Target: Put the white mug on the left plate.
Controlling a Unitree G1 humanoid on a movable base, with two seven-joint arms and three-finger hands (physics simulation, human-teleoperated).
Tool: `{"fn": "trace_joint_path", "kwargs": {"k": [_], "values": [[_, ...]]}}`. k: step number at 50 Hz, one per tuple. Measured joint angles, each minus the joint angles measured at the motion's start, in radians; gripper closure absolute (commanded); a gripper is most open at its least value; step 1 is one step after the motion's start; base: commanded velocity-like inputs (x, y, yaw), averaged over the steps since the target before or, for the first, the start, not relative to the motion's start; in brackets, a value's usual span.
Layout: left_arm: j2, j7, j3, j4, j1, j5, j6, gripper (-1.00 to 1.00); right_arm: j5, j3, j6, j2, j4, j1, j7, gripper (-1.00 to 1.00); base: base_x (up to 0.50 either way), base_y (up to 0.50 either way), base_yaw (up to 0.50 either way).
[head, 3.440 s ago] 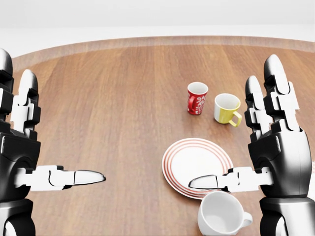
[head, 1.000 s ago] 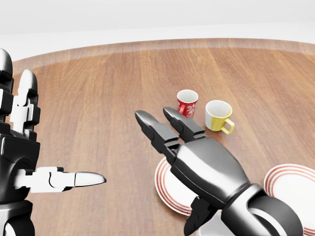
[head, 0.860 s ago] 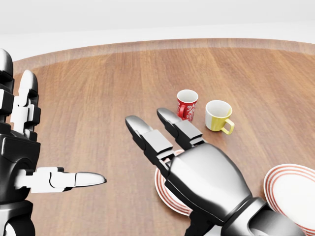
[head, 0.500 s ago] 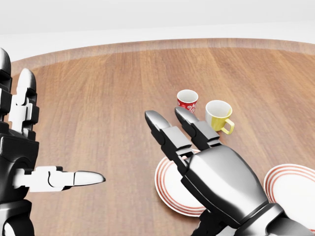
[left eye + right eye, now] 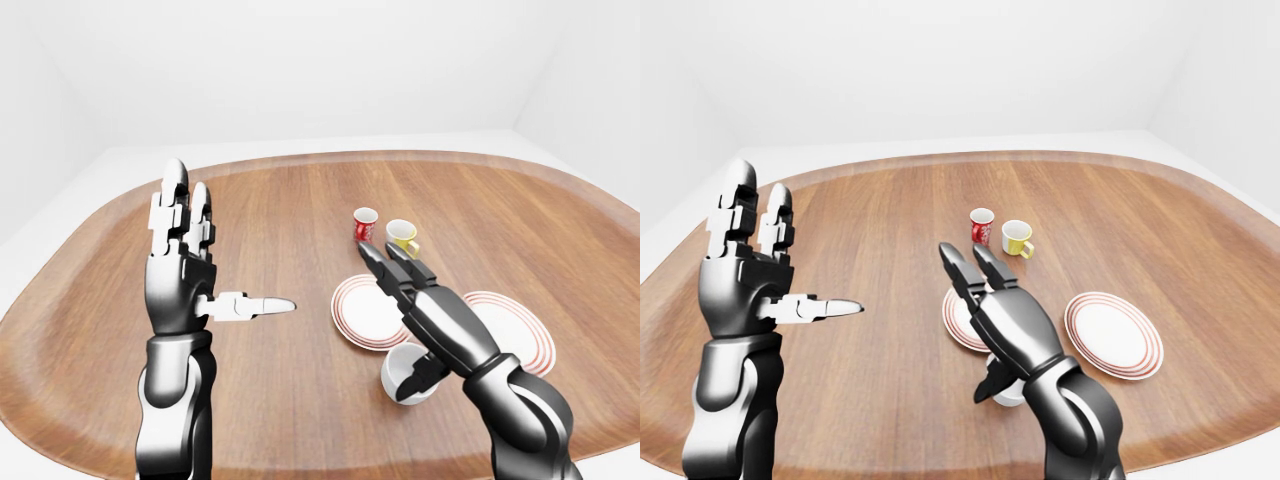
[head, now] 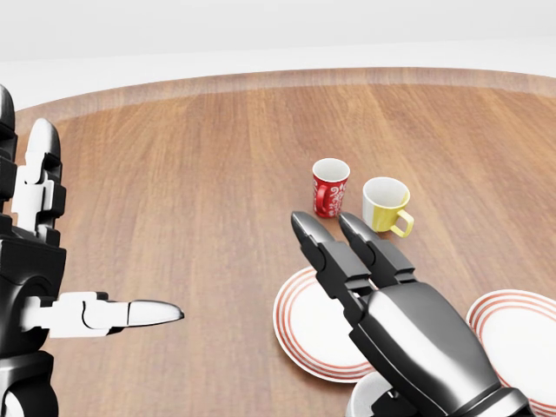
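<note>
Only the left-eye view shows the white mug (image 5: 408, 372) whole under the spread, empty right hand (image 5: 410, 305); two plates, three mugs on the desk (image 5: 300, 215).

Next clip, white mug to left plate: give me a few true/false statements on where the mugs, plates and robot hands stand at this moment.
1. The white mug stands on the left plate. False: it is on the table, below that plate in the left-eye view.
2. The right robot hand is over the white mug, fingers open. True.
3. The left robot hand holds the red mug. False: it is raised, open and empty.
4. The yellow mug stands right of the red one. True.
5. Two striped plates are visible. True.
</note>
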Motion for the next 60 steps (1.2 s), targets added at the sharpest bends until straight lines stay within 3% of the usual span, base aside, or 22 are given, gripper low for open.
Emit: {"fn": "trace_joint_path", "kwargs": {"k": [28, 60], "values": [[0.000, -0.001, 0.000, -0.001, 0.001, 0.000, 0.000, -1.00, -0.052, -0.099, 0.000, 0.049, 0.080, 0.081, 0.000, -1.00, 0.00, 0.00, 0.00], [-0.002, -0.003, -0.004, 0.003, 0.004, 0.002, 0.000, -1.00, -0.229, -0.117, 0.000, 0.058, 0.195, 0.072, 0.000, -1.00, 0.00, 0.00, 0.00]]}}
